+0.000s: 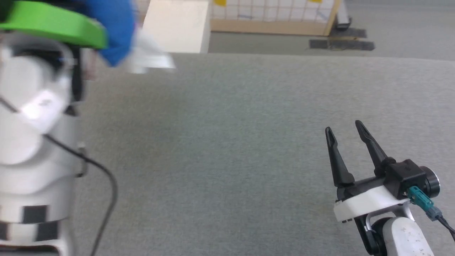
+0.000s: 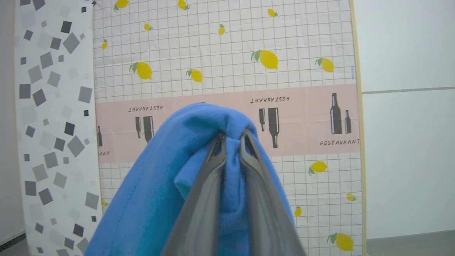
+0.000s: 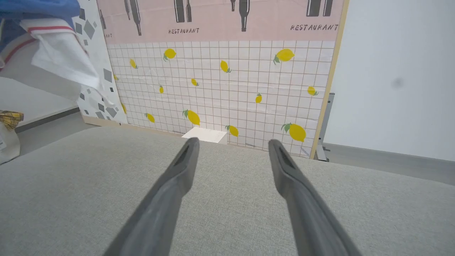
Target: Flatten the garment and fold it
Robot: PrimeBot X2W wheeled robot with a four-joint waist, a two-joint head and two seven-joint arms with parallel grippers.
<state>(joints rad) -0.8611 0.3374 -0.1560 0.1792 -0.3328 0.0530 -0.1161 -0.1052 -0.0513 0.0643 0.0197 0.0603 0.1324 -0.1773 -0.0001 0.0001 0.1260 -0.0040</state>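
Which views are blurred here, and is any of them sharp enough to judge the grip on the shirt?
Head view: the shirt and left arm at upper left are smeared with blur, while the right gripper is crisp. Left wrist view: sharp; blue cloth pinched between the fingers. Right wrist view: sharp, evenly lit, no glare.

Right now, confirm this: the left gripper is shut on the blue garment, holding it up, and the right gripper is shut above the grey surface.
Not quite: the right gripper is open, empty, above the grey surface, as the right wrist view shows. The left gripper is shut on the garment, holding it up.
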